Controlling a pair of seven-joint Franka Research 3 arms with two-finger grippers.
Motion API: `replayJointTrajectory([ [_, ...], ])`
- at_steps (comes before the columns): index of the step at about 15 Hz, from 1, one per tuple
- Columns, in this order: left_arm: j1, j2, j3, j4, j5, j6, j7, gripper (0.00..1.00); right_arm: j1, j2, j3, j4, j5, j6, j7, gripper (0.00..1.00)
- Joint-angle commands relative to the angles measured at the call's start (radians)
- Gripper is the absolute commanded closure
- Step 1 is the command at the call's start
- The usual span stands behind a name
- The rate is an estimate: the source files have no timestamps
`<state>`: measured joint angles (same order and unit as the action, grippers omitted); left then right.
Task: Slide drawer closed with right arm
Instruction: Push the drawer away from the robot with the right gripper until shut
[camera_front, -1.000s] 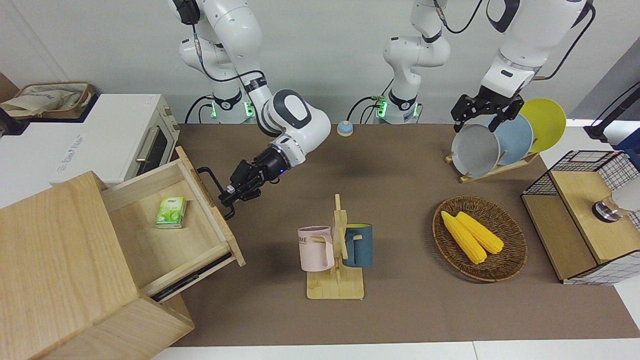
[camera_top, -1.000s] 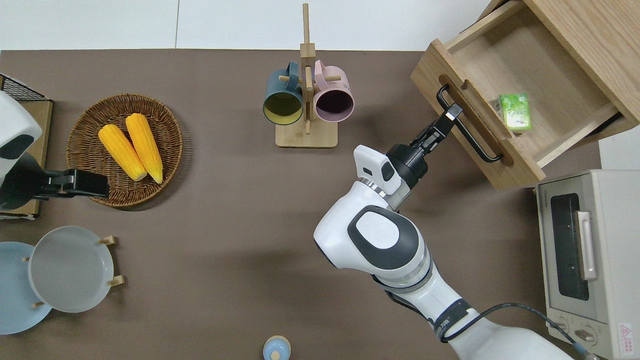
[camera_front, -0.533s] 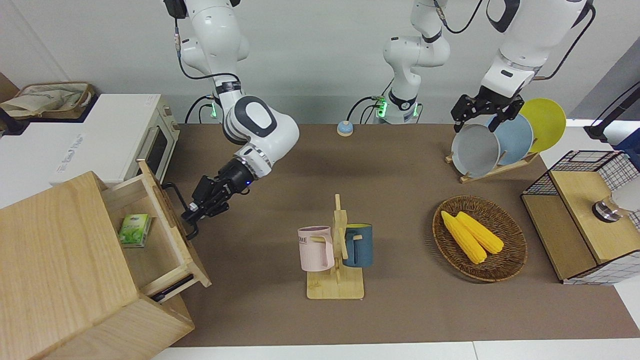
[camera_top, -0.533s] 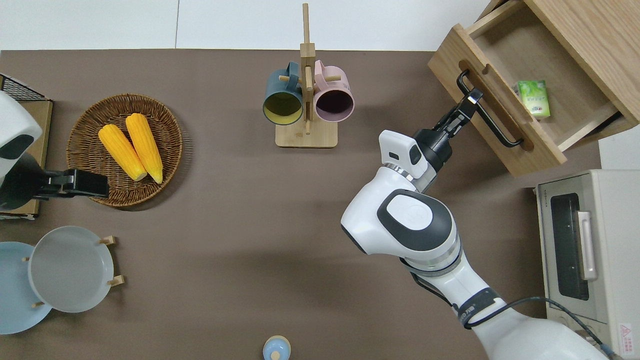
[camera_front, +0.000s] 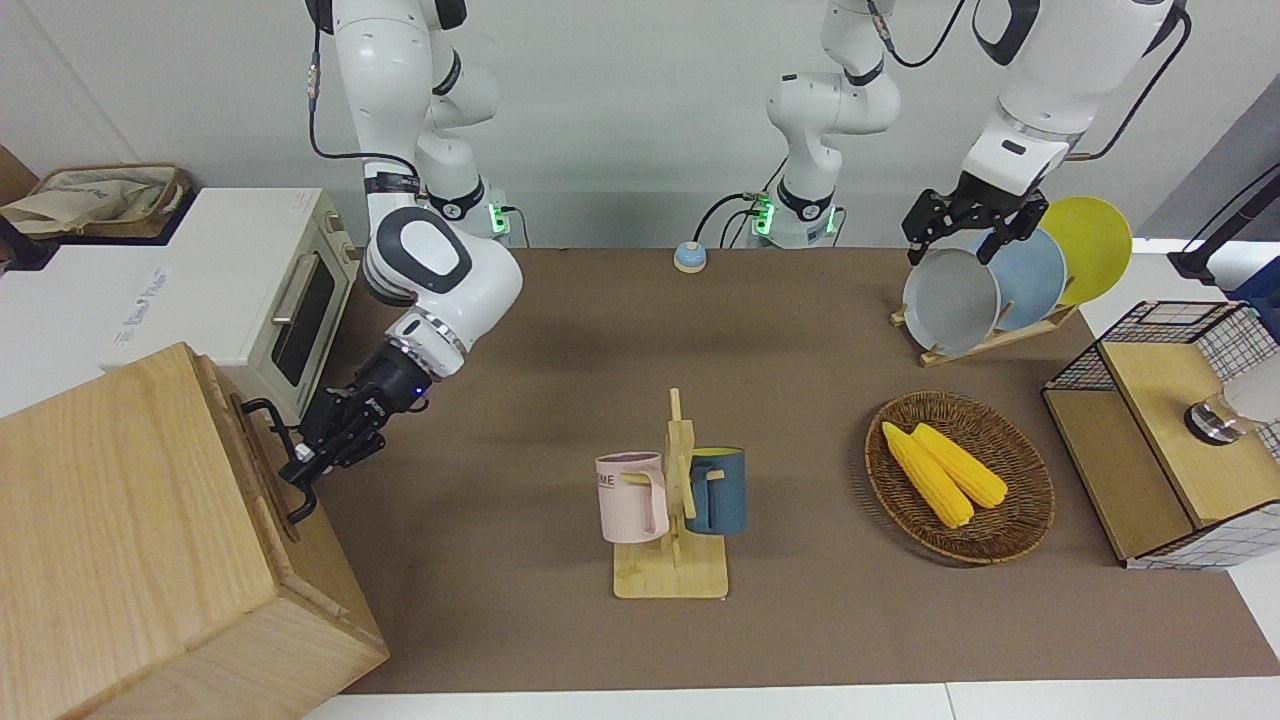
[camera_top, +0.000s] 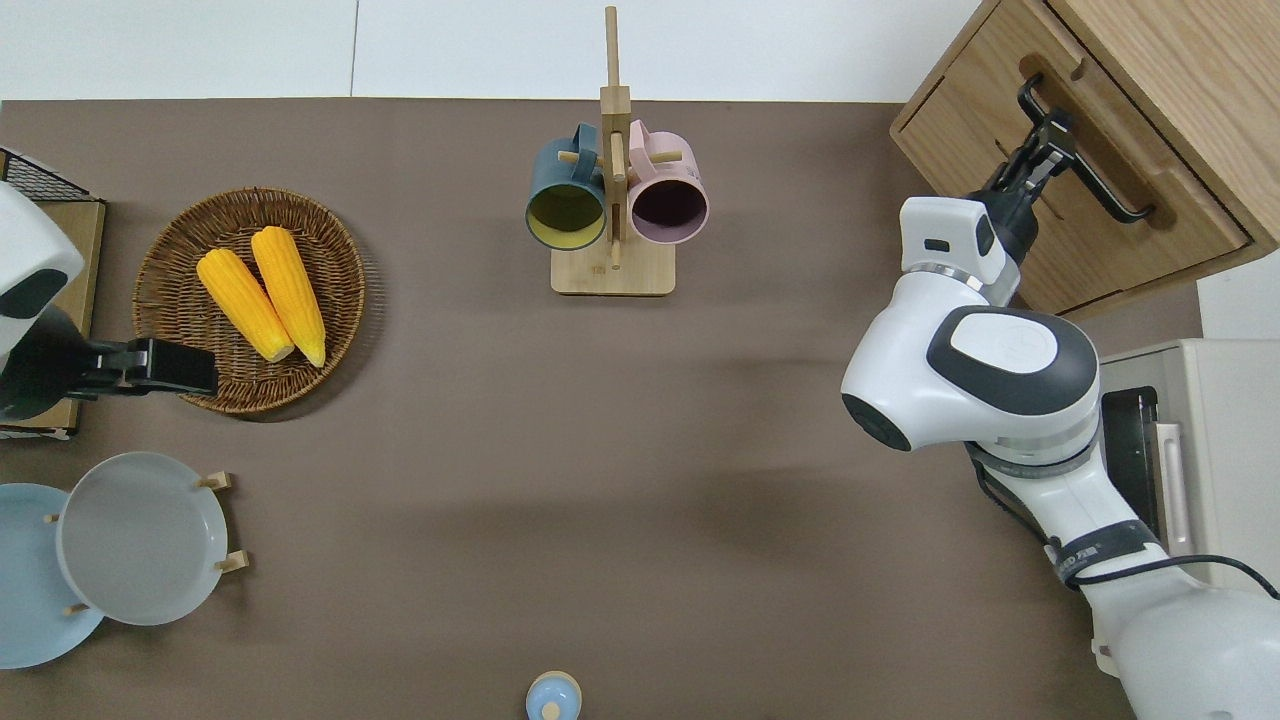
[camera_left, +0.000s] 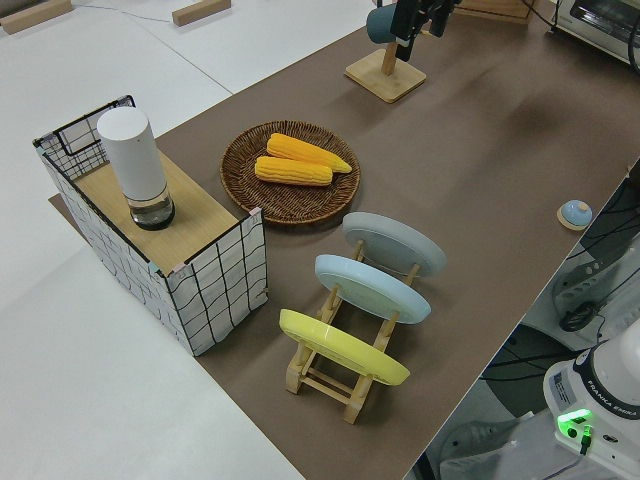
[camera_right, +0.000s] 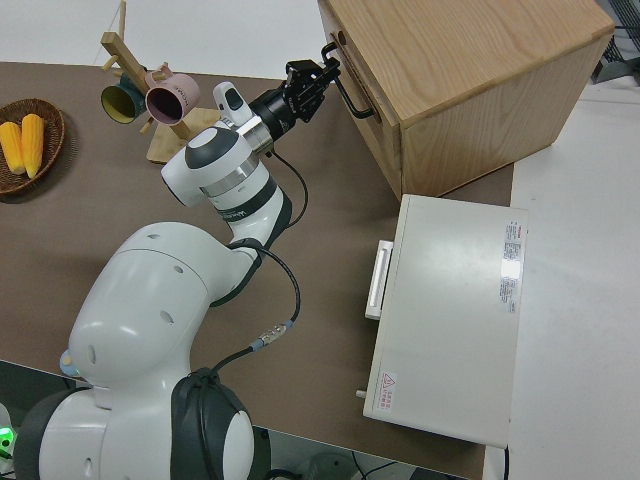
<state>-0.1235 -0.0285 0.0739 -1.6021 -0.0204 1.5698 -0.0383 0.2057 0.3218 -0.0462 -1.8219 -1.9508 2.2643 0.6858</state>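
Observation:
The pale-wood drawer (camera_top: 1150, 160) sits pushed flush into its large pale-wood box (camera_front: 120, 520) at the right arm's end of the table. It also shows in the front view (camera_front: 255, 455) and the right side view (camera_right: 368, 100). My right gripper (camera_top: 1055, 135), with a blue light at its wrist, is at the drawer's black bar handle (camera_top: 1110, 185) with its fingers closed on the bar; it also shows in the front view (camera_front: 298, 462) and the right side view (camera_right: 322, 72). My left arm is parked, its gripper (camera_front: 960, 240) open and empty.
A white toaster oven (camera_front: 250, 290) stands beside the box, nearer to the robots. A mug rack (camera_front: 670, 510) with two mugs stands mid-table. A basket of corn (camera_front: 960, 475), a plate rack (camera_front: 1000, 280) and a wire-mesh box (camera_front: 1170, 420) are toward the left arm's end.
My right gripper has moved with the handle toward the box, and the drawer has slid from wide open to fully in. The green packet inside is now hidden. The left arm has not moved.

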Motion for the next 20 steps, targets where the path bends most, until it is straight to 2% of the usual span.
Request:
replayJointTrajectory([
  [1,-0.002,-0.008,0.003,0.002,0.013,-0.014,0.001,0.0,-0.025,0.034,-0.03,0.004,-0.043,0.07,0.004,1.0],
  [6,-0.002,-0.008,0.003,0.002,0.013,-0.014,0.001,0.0,-0.028,0.034,-0.044,0.01,-0.053,0.095,0.012,1.0],
  [9,-0.002,-0.008,0.003,0.002,0.013,-0.014,0.001,0.0,-0.029,0.034,-0.078,0.015,-0.059,0.156,0.011,1.0],
  [10,-0.002,-0.008,0.003,0.002,0.013,-0.014,0.001,0.0,-0.029,0.034,-0.08,0.018,-0.056,0.156,0.009,1.0],
  [11,-0.002,-0.008,0.003,0.002,0.013,-0.013,0.001,0.0,-0.029,0.034,-0.077,0.018,-0.044,0.155,0.009,0.895],
  [14,-0.002,-0.008,0.003,0.002,0.013,-0.013,0.001,0.0,-0.028,0.023,-0.061,0.018,0.021,0.143,0.006,0.421],
  [15,-0.002,-0.008,0.003,0.002,0.013,-0.014,0.001,0.0,-0.025,0.016,-0.051,0.018,0.054,0.138,0.003,0.019],
  [16,-0.002,-0.008,0.003,0.002,0.013,-0.013,0.0,0.0,-0.023,0.005,-0.029,0.018,0.094,0.127,-0.005,0.009],
  [20,-0.002,-0.008,0.003,0.002,0.013,-0.014,0.001,0.0,-0.015,-0.01,0.063,0.016,0.243,-0.024,-0.095,0.009],
])
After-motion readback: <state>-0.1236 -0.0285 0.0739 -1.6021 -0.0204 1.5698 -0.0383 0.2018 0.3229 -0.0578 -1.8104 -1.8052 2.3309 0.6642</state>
